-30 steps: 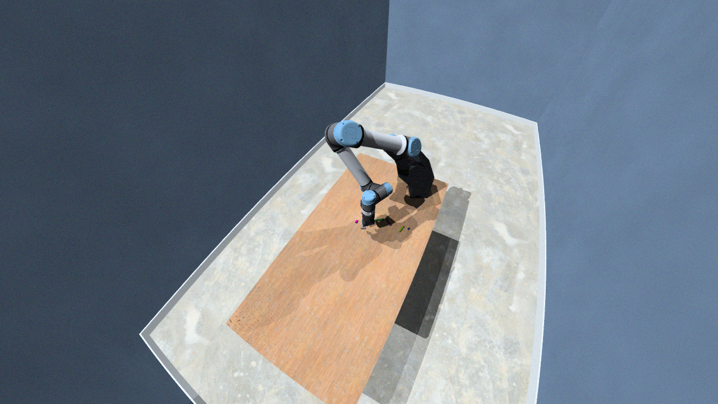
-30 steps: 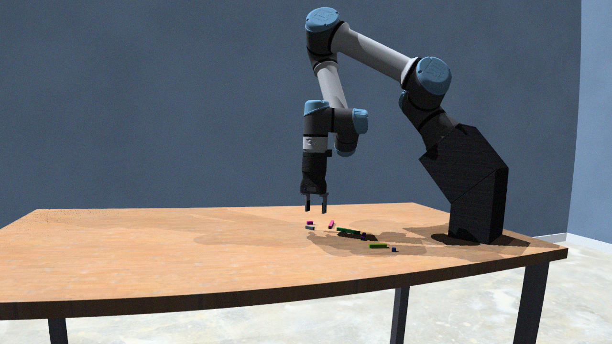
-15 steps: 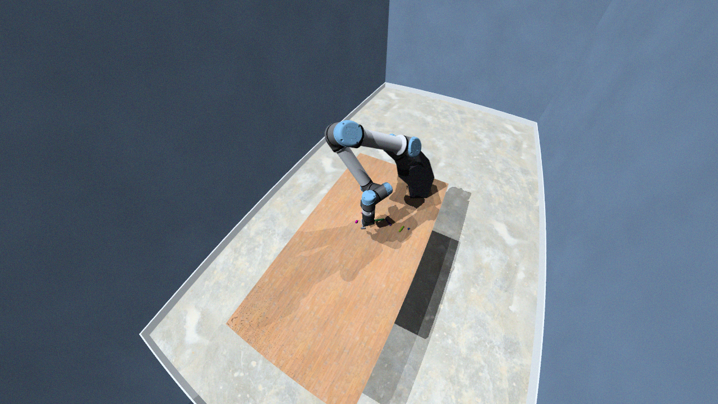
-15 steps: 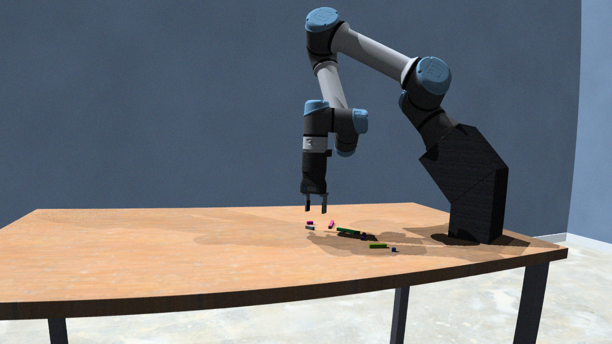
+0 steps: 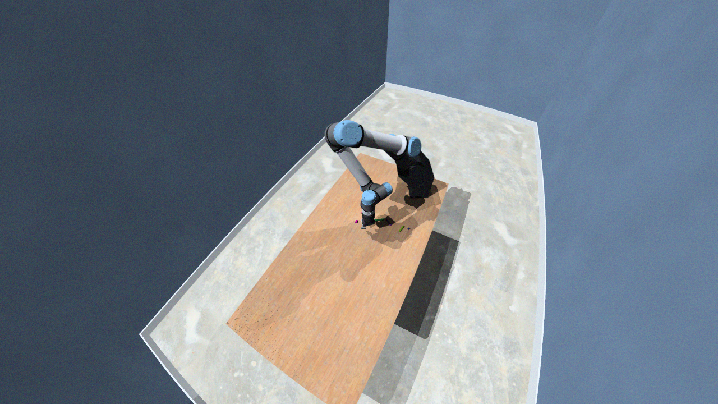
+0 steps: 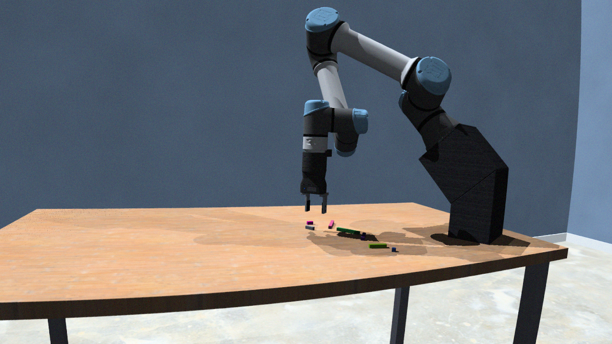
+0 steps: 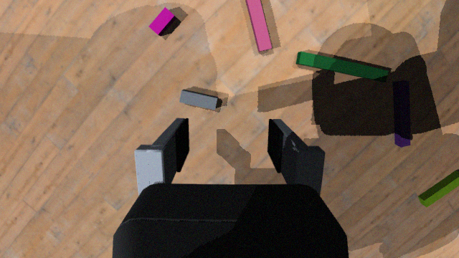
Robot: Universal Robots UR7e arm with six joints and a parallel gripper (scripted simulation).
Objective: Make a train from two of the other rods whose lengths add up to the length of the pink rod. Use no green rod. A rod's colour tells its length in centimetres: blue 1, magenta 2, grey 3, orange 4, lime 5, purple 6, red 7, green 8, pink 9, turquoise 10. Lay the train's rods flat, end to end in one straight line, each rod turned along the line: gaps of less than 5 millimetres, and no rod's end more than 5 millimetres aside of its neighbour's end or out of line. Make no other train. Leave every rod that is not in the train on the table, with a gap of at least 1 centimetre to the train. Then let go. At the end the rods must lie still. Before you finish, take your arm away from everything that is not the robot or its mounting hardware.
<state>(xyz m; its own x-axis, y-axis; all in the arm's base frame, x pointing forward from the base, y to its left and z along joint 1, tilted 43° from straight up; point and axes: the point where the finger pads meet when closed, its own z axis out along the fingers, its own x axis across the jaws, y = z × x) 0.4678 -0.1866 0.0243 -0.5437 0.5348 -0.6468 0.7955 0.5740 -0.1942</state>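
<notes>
- Blue-grey walls [image 5: 201, 100] [image 6: 171, 85] rise behind a wooden surface [image 5: 321, 291] [image 6: 171, 256] [image 7: 72, 125], with a pale, mottled floor [image 5: 502, 251] [image 6: 256, 320] below.
- Magenta rod [image 5: 356, 221] [image 6: 310, 222] [image 7: 161, 21]: flat on the surface, beyond the grey one in the exterior view and well apart from it in the wrist view.
- Grey rod [image 6: 310, 228] [image 7: 199, 99]: flat, slightly slanted in the wrist view, just beyond the left-hand fingertip there.
- Fingers [image 5: 368, 226] [image 6: 315, 211]: spread fully open, pointing down above the surface, with nothing between them.
- Pink rod [image 6: 331, 224] [image 7: 259, 26]: flat, between the magenta and green ones; the top edge of the wrist view cuts it off.
- Green rod [image 5: 378, 220] [image 6: 348, 230] [image 7: 342, 67]: flat, partly shaded, one end near the purple one.
- Purple rod [image 5: 389, 222] [image 6: 363, 236] [image 7: 401, 111]: flat, mostly in dark shadow, turned across the green one's direction and well apart from the grey one.
- Lime rod [image 5: 401, 228] [image 6: 377, 245] [image 7: 441, 189]: flat, nearer the exterior camera than the purple one.
- Blue rod [image 5: 408, 228] [image 6: 393, 249]: small, beside the lime one with a gap between.
- Black base [image 5: 414, 175] [image 6: 479, 184]: at the surface's right end, carrying the arm [image 5: 383, 143] [image 6: 372, 51], which arches leftward over the rods.
</notes>
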